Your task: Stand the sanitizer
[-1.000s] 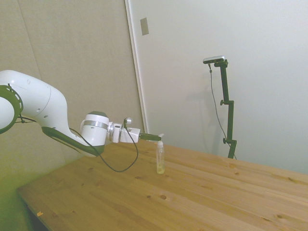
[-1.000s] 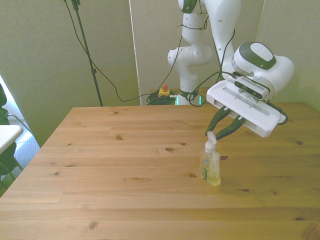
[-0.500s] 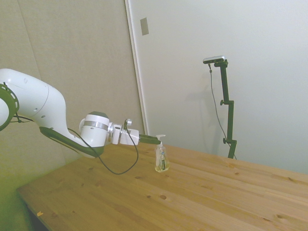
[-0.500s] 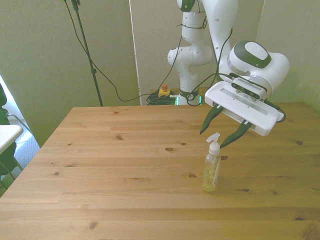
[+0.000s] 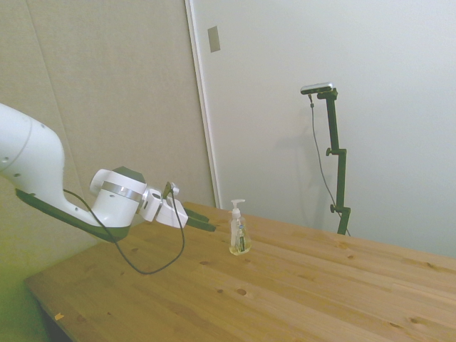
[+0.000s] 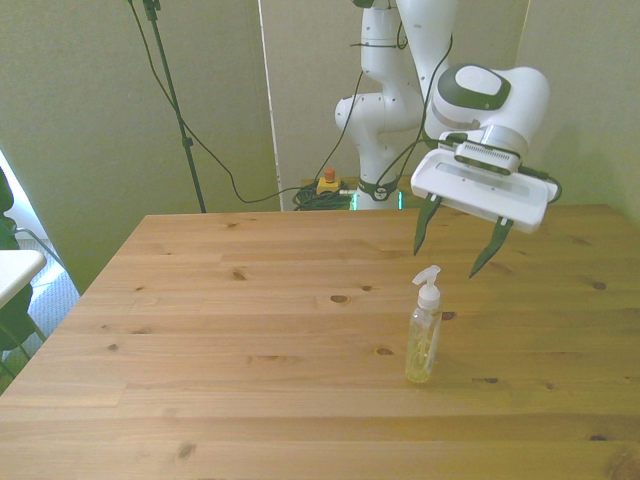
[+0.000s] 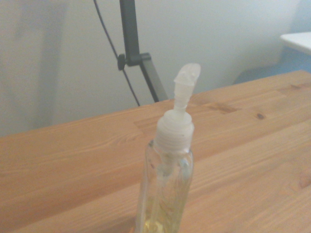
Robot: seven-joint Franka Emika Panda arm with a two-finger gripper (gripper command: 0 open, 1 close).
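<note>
Clear plastic, the sanitizer [image 6: 423, 338] stands upright on the bench [image 6: 250, 330], untouched. The hand [image 6: 456, 243], spread open, hangs just behind; any forward drift could topple it.

glossy white franka arm [image 6: 400, 60] with dark grey joint bands, a black cable [image 5: 146, 265], and slim dark-green fingers [image 6: 424, 226].

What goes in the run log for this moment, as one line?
task: stand sanitizer | sanitizer: upright on table, free | gripper: open, clear of bottle, behind it | status: looks done
</note>
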